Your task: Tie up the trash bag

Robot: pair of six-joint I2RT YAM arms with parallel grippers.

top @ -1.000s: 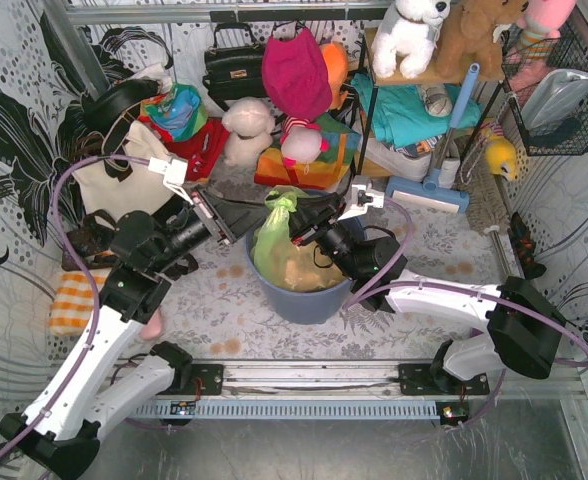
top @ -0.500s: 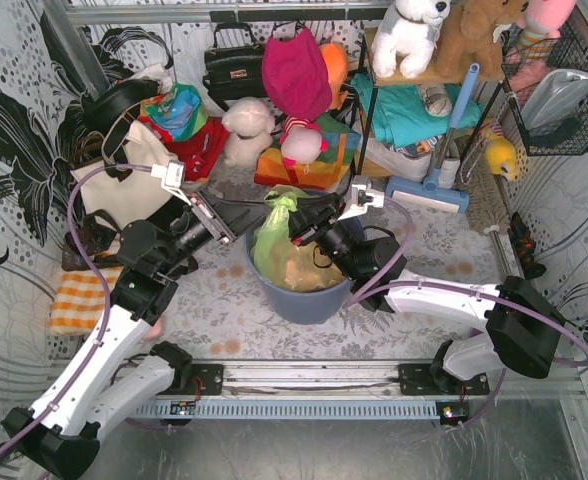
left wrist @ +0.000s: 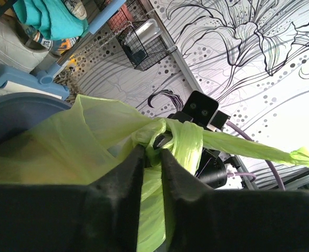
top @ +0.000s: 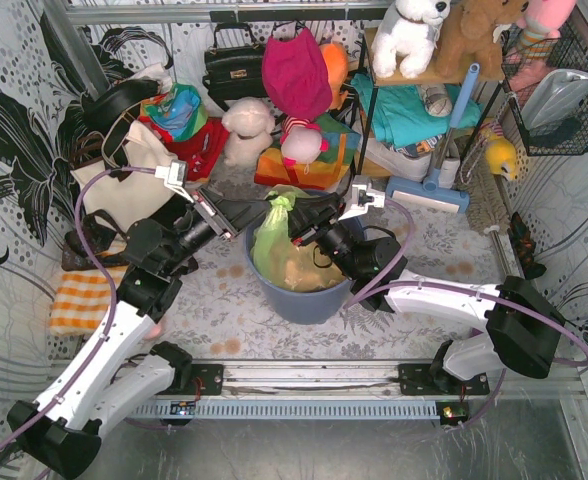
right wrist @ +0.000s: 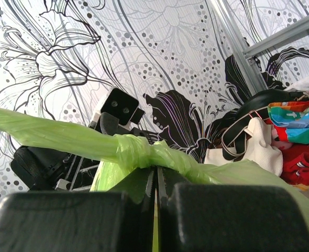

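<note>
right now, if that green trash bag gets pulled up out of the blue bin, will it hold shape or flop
Probably floppy: the trash bag is thin film, crumpled and twisted into a soft knot. Likely light for its size, since only tan paper shows through. It may stretch or tear if yanked, being see-through thin.

Blue round bin [top: 312, 302] stood in the middle. White canvas tote [top: 114, 185] w/ black straps lay at left, near orange checked cloth [top: 74, 300]. Black handbag [top: 234, 65] & white plush dog [top: 411, 30] were at back.
</note>
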